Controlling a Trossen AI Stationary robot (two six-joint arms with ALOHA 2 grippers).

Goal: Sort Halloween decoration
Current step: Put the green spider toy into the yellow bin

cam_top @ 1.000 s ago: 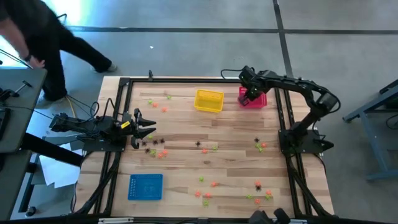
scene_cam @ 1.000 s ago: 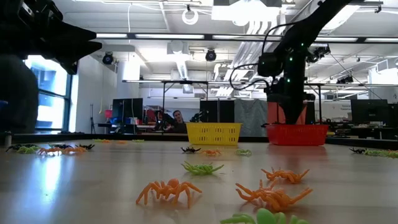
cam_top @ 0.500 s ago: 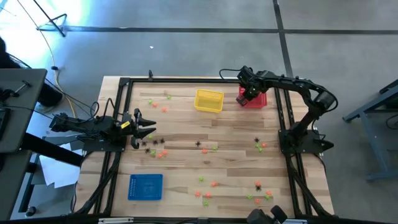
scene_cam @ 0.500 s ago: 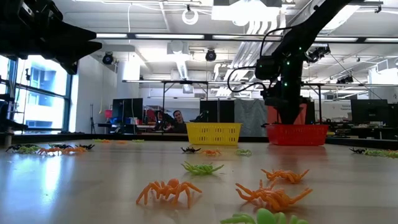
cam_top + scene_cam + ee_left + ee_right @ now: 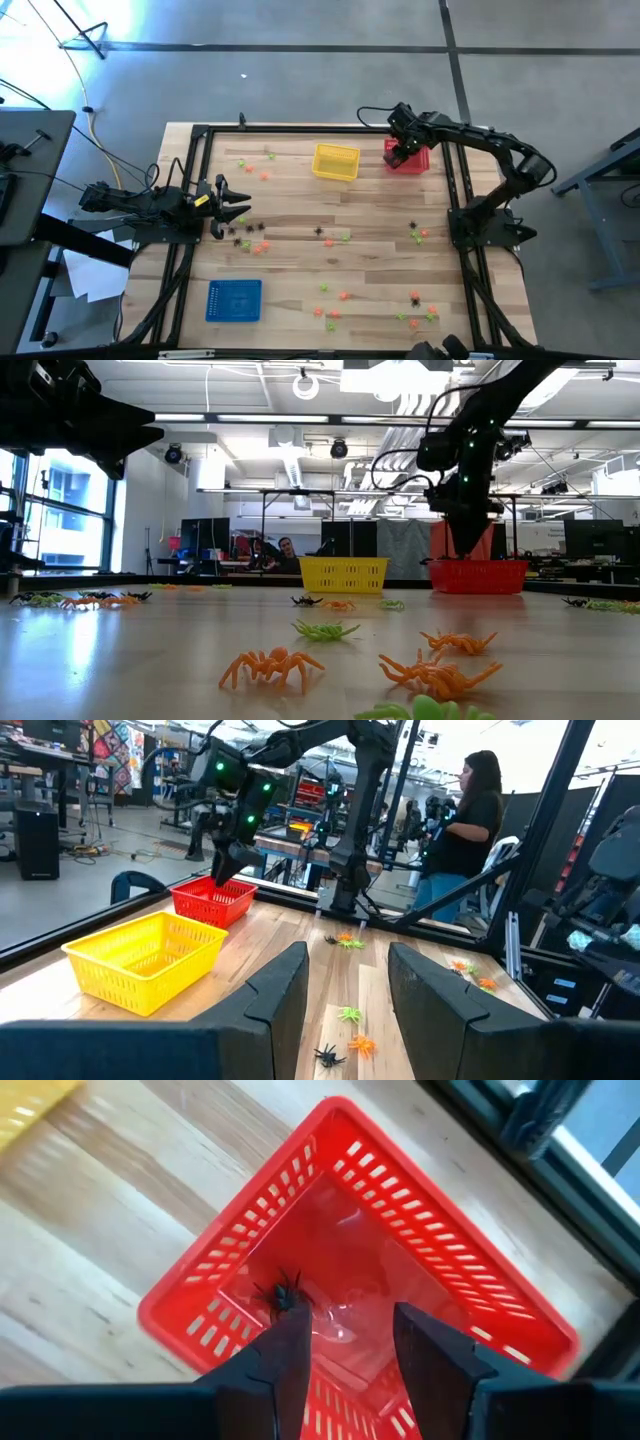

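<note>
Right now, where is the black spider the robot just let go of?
The black spider lies inside the red basket, at the table's far right, beside the yellow basket, under the open right gripper.

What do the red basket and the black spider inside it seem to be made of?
The red basket looks like moulded plastic: slotted walls and a glossy floor that reflects light. The black spider is probably plastic or soft rubber, thin-legged and dark; too small to tell the finish.

Grey concrete floor (image 5: 300,70), bright window (image 5: 65,510) on one side, ceiling strip lights (image 5: 200,417), distant workbenches (image 5: 290,550).
</note>
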